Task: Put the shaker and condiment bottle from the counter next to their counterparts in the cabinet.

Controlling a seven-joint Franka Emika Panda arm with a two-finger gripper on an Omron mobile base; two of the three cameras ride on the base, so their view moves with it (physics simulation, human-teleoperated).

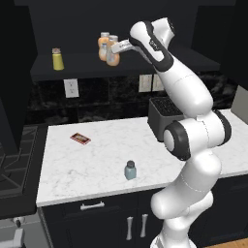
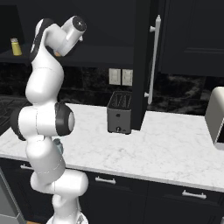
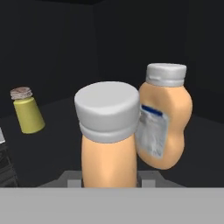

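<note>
My gripper [image 1: 116, 48] is up inside the black cabinet [image 1: 82, 70], shut on the condiment bottle [image 1: 113, 54]. In the hand view this orange bottle [image 3: 108, 144] with its grey cap stands upright between the fingers. Close beside it, just apart, stands the counterpart orange bottle [image 3: 164, 127] with a white label [image 1: 103, 49]. The yellow shaker [image 1: 58, 59] with a brownish cap sits further left on the same shelf [image 3: 27, 111]. The pale blue-grey shaker [image 1: 130, 170] stands upright near the front edge of the counter [image 1: 92, 162], far below the gripper.
A dark toaster [image 1: 163, 116] stands at the back of the counter by the arm. A small red card [image 1: 80, 139] lies on the counter's left part. A stove [image 1: 14, 160] borders the counter's left end. A white appliance [image 2: 216, 116] sits at the far right.
</note>
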